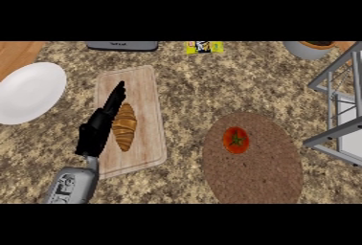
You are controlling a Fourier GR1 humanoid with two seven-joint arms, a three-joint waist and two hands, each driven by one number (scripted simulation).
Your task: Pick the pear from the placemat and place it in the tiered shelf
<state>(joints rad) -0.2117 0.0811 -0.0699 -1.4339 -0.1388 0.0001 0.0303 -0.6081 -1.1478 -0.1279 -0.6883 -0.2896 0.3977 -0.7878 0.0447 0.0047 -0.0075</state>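
Note:
A round brown woven placemat lies right of centre on the speckled counter. On its upper left part sits a red-orange round fruit with a green stem; it looks like a tomato, not a pear. The grey metal tiered shelf stands at the right edge, partly cut off. My left hand is open, its fingers stretched straight up over a wooden cutting board, just left of a croissant and well left of the fruit. My right hand does not show.
A white plate lies at the far left. Along the back edge are a grey appliance, a yellow packet and a grey bowl near the shelf.

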